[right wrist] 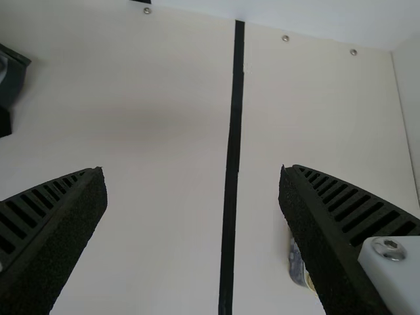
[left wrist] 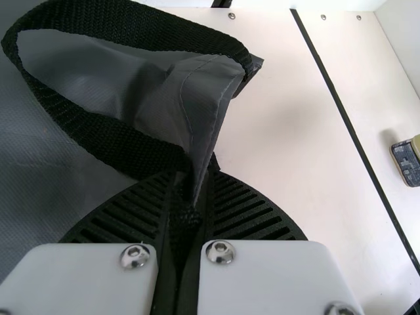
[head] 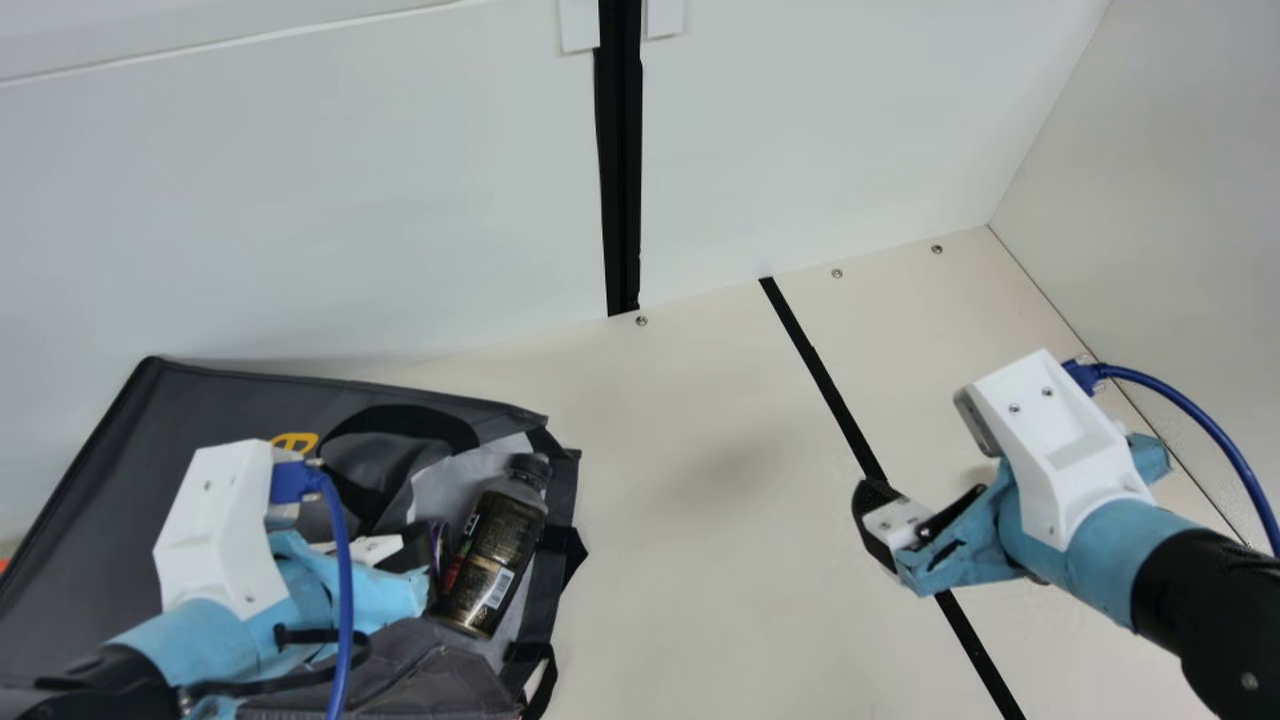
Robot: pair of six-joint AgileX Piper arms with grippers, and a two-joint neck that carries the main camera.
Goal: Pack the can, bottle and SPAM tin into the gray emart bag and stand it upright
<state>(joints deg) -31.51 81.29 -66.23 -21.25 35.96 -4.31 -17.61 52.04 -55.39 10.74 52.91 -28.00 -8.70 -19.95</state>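
Observation:
The gray bag lies flat at the left, its mouth facing right. A dark bottle rests slantwise in that mouth, cap toward the back wall; I cannot make out the can. My left gripper is over the bag beside the bottle. In the left wrist view the left gripper is shut on the edge of the bag and its black strap. My right gripper, also the right gripper, stands open and empty over the table. The small blue tin is partly behind a finger as tin.
A black tape line crosses the cream table between the bag and the right arm. White panels rise at the back, and a side wall stands at the right. Blue cables hang from both wrists.

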